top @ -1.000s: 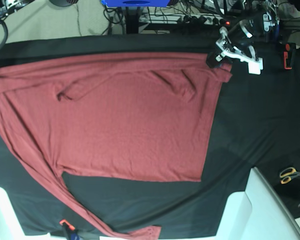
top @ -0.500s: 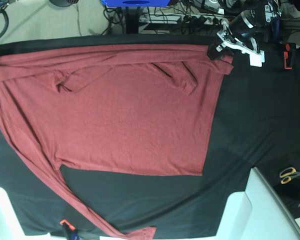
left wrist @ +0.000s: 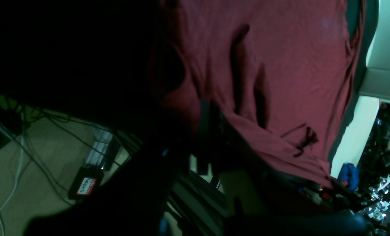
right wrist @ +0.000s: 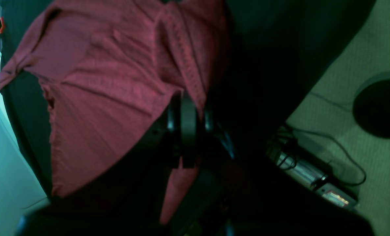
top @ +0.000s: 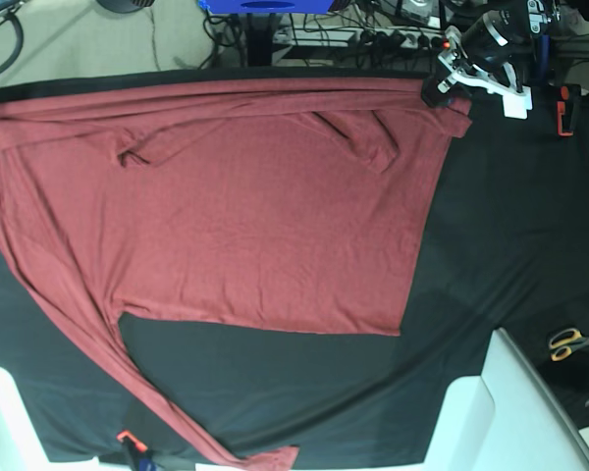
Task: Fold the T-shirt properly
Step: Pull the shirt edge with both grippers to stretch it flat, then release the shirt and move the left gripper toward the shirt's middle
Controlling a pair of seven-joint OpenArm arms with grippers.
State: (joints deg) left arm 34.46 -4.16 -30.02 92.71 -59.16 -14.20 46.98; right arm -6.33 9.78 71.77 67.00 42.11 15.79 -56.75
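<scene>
The right end effector (right wrist: 188,108) was clamped on the far edge of the T-shirt (top: 226,216), out of the base view at its left. The shirt lay spread on the worktop (top: 491,216), one sleeve trailing to the near edge. At the right, the left end effector (top: 444,90) gripped the far hem corner. Over the last second that edge had been drawn farther back and stretched taut, which suggested flattening before the first fold.
</scene>
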